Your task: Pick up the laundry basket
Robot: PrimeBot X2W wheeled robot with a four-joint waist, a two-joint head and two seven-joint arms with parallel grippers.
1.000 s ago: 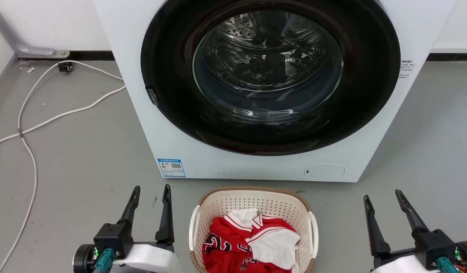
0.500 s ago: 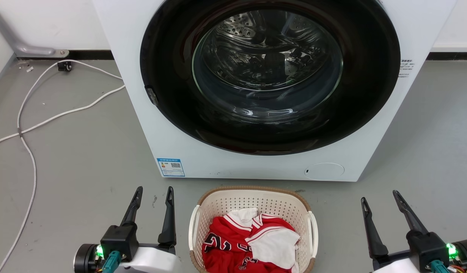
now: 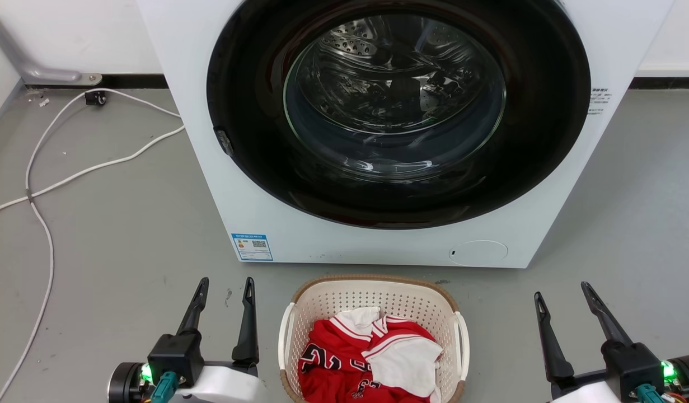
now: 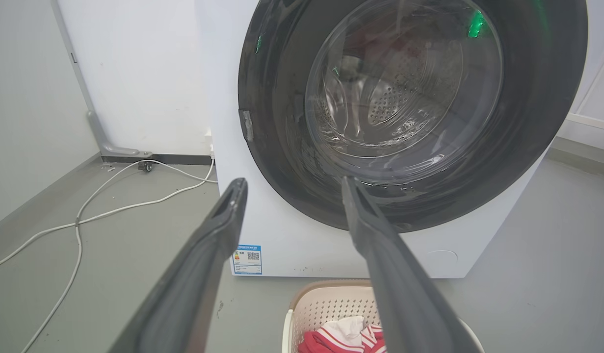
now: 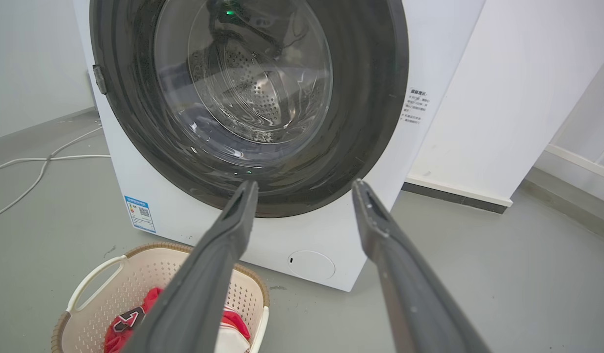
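Both grippers have barely shifted in the last second. The left gripper (image 3: pixel 226 281) has stayed beside the laundry basket (image 3: pixel 344 296), the right gripper (image 3: pixel 561 291) has kept its height, and two green lights (image 3: pixel 145 370) now glow, one at each wrist. Each gripper's two fingers stand apart, holding nothing. One basket, unmoved, sits on the floor just in front of the one washing machine (image 3: pixel 210 168), holding red-and-white jersey cloth (image 3: pixel 333 347).

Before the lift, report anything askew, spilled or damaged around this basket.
Nothing spilled or damaged. The laundry basket sits upright before the washer, clothes inside its rim. Only oddity: a loose white cable trailing across the floor at the left, clear of the basket.
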